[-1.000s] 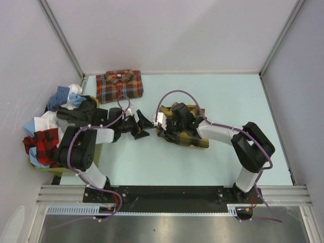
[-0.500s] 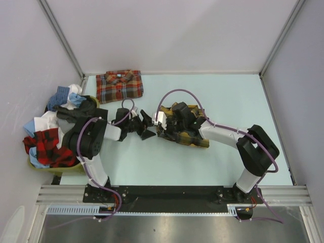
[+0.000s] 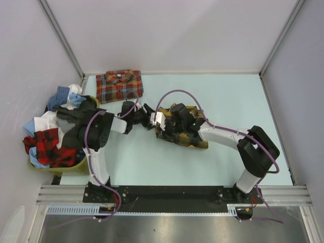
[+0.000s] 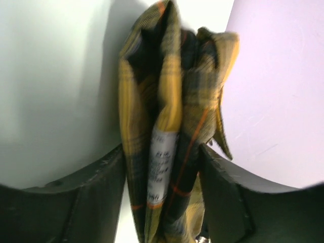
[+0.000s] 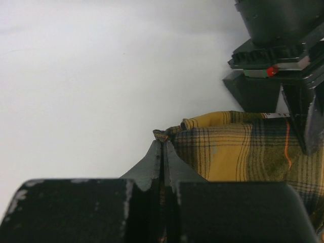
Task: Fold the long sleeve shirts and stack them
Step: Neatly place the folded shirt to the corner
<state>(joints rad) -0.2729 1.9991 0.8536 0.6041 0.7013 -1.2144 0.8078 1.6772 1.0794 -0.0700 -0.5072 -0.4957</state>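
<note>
The yellow-and-black plaid flannel shirt (image 3: 191, 139) lies crumpled mid-bench. It is soft, light and floppy, and will likely sag and slide unless taken at a seam or corner. The collar edge with its white label (image 4: 162, 162) looks the surest hold. The right fingers (image 5: 154, 163) are pressed together on a small tip of its cloth. The left fingers (image 4: 109, 174) stand either side of a bunched fold that fills the gap; whether they pinch it I cannot tell. Beyond the left fingers, well apart, a folded red-orange plaid shirt (image 3: 119, 86) rests on the pale green bench (image 3: 238, 101). Behind them a heaped tub of mixed clothes (image 3: 50, 136) may hamper drawing back.
</note>
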